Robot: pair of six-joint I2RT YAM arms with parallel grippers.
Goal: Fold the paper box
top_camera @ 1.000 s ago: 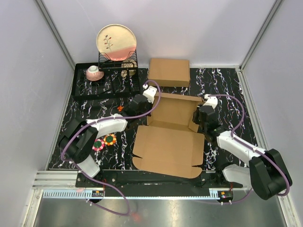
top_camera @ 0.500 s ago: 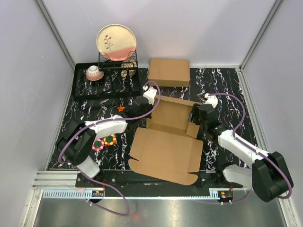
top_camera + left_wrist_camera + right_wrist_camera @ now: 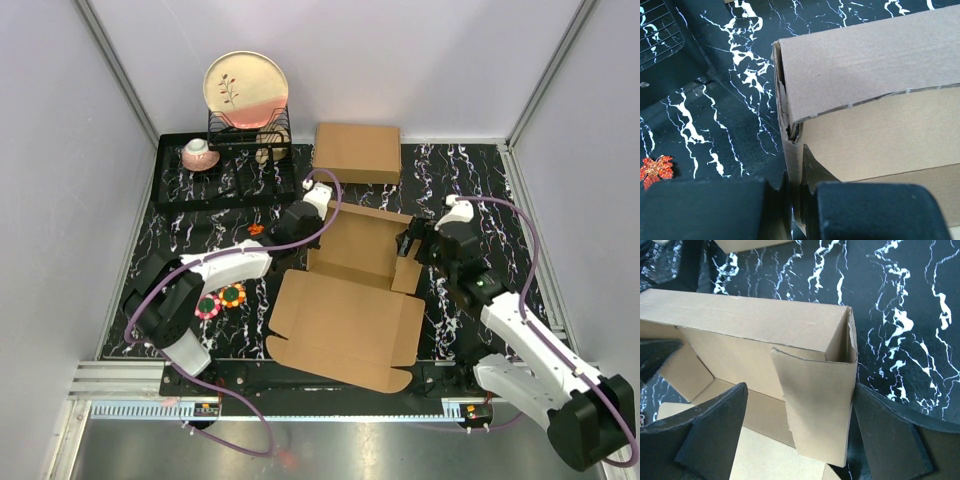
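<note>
The paper box (image 3: 350, 300) lies half made up in the middle of the mat, its tray part at the back and its lid panel spread flat toward the arms. My left gripper (image 3: 306, 238) is shut on the tray's left side wall (image 3: 792, 165), one finger on each face of it. My right gripper (image 3: 411, 250) stands open at the tray's right end. Its fingers (image 3: 715, 430) straddle the upright right side flap (image 3: 817, 405) without pinching it, and the right-hand one sits close against the flap's outer fold.
A made-up brown cardboard box (image 3: 357, 152) sits at the back centre. At the back left, a black dish rack (image 3: 225, 175) holds a plate (image 3: 246, 88) and a cup (image 3: 199, 153). Flower toys (image 3: 220, 299) and a red leaf (image 3: 254, 229) lie left of the paper box.
My right gripper has opened and let go of the right side flap, and the right arm has drawn back to the right. The paper box has shifted slightly left and turned a little.
</note>
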